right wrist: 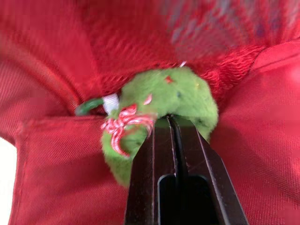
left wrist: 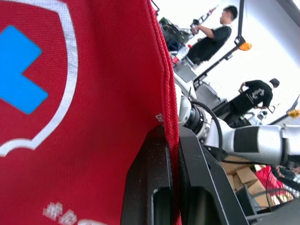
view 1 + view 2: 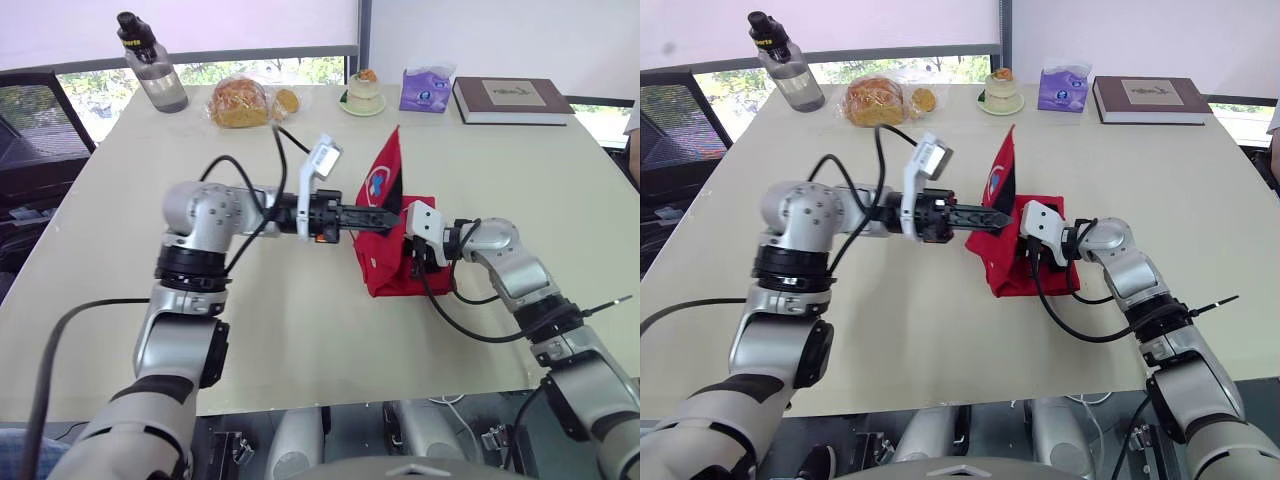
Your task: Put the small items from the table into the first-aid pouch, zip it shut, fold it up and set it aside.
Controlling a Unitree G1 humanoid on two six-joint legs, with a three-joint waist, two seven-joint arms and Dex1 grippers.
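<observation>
The red first-aid pouch [image 3: 392, 255] lies open at the table's middle, its flap with a blue cross and white shield [image 3: 383, 180] standing upright. My left gripper [image 3: 372, 217] is shut on that flap's edge [image 2: 169, 126] and holds it up. From the right, my right gripper [image 3: 412, 255] reaches into the pouch. In the right wrist view it is shut on a small green plush toy [image 1: 164, 101] with a red-and-white ribbon, inside the red lining [image 1: 56, 178].
Along the table's far edge stand a water bottle [image 3: 150, 65], bagged bread [image 3: 242, 102], a small cake on a plate [image 3: 362, 95], a purple tissue pack [image 3: 426, 88] and a book [image 3: 510, 100]. People stand in the background of the left wrist view.
</observation>
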